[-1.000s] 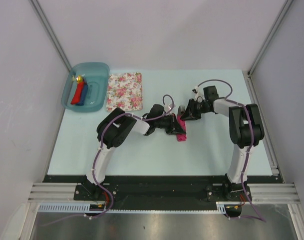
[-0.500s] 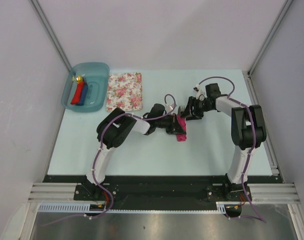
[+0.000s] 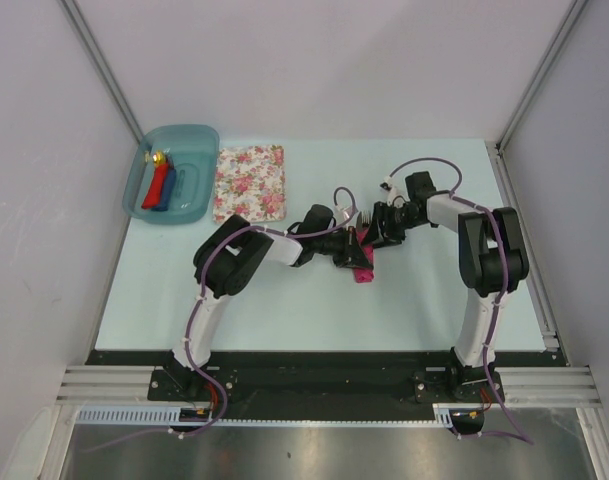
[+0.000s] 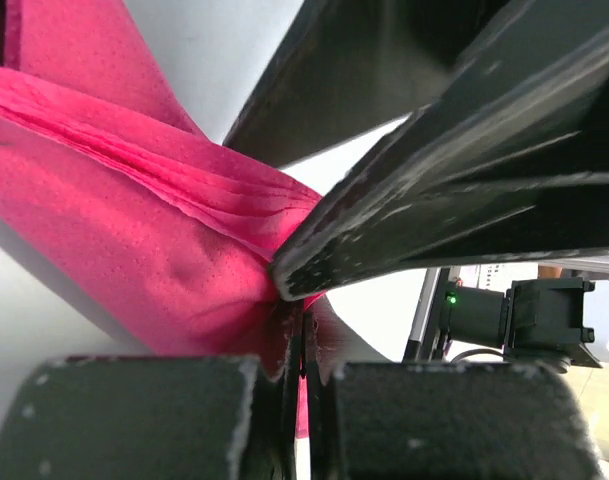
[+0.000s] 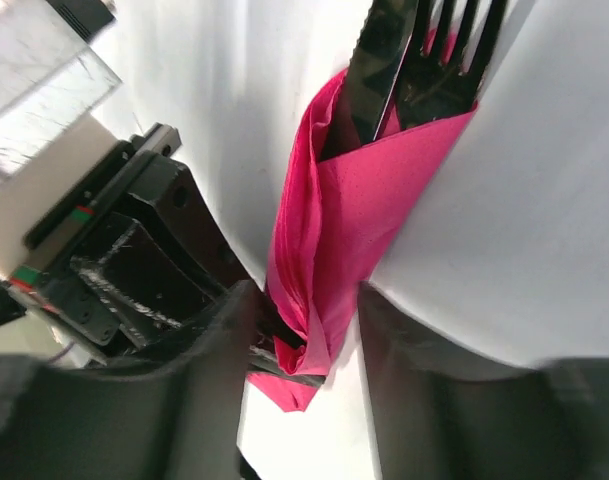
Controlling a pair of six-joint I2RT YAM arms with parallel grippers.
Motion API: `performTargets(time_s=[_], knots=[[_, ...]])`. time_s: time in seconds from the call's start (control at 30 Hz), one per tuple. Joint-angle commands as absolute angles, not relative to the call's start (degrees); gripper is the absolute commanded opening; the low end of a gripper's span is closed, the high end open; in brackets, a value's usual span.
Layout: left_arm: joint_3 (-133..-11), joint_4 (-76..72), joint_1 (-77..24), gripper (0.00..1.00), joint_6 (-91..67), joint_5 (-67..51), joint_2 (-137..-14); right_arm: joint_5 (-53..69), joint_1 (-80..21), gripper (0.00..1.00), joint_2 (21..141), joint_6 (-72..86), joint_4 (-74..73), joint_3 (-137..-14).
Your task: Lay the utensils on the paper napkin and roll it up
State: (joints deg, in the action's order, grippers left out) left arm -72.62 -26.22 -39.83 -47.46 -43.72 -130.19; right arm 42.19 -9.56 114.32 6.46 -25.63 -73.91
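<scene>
The paper napkin (image 3: 362,266), a magenta-pink sheet, lies near the middle of the pale table (image 3: 284,300). It is folded into a loose roll around the utensils. The dark fork (image 5: 454,40) and table knife (image 5: 379,60) lie side by side inside it, and their tines and blade stick out of the far end.

At the far left corner sits a teal bin (image 3: 199,135) holding a red roll (image 3: 159,185) and a blue roll (image 3: 171,190). Just to its right a white cloth with a pink rose print (image 3: 249,182) lies flat.

The left gripper (image 4: 302,335) reaches in from the left. Its jaws are pressed together, with a fold of the napkin's pink paper pinched in the seam between them.

The right gripper (image 5: 309,330) comes in from the right and meets the same bundle. Its jaws stand apart, one on each side of the rolled napkin, which fills the gap between them. I cannot tell whether they press on the paper or only flank it. The two grippers sit close together at the roll.
</scene>
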Motion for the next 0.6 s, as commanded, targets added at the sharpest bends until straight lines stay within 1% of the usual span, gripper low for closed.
performTargets(time_s=[0.0,0.03,0.07,0.13,0.17,0.27,0.3,0.37,0.47,0.57], knots=[[-71.9,-19.0,-41.8,0.0,-43.8,-43.9,-130.3,40.2,-11.1,0.42,115.0,2.6,-27.1,-74.3],[-72.0,-19.1,-41.8,0.0,-43.9,-43.9,-130.1,39.0,-11.2,0.38,115.1,2.3,-27.2,-74.3],[-71.8,-19.1,-41.8,0.01,-43.7,-43.9,-130.0,38.7,-11.2,0.28,115.4,1.9,-27.3,-74.2],[-71.8,-19.2,-41.7,0.02,-43.8,-44.3,-129.4,38.2,-11.0,0.2,115.9,1.1,-27.6,-74.2],[-71.5,-19.7,-41.7,0.03,-43.9,-44.3,-129.1,37.9,-11.0,0.12,116.1,0.9,-27.7,-74.2],[-71.0,-21.9,-41.7,0.16,-44.7,-45.5,-127.3,37.1,-11.0,0.0,116.9,0.2,-27.5,-73.8],[-70.8,-22.8,-41.7,0.29,-45.1,-46.0,-125.7,36.7,-11.0,0.0,117.2,0.2,-27.4,-73.7],[-69.2,-27.0,-41.4,0.41,-47.0,-47.7,-123.7,36.5,-10.9,0.0,117.5,0.2,-26.9,-73.5],[-67.7,-31.0,-40.2,0.47,-50.1,-49.0,-120.0,36.4,-10.7,0.0,118.1,0.1,-27.0,-73.4],[-66.0,-34.8,-37.8,0.47,-55.3,-49.4,-118.0,36.8,-10.5,0.0,118.7,0.2,-26.9,-73.2]])
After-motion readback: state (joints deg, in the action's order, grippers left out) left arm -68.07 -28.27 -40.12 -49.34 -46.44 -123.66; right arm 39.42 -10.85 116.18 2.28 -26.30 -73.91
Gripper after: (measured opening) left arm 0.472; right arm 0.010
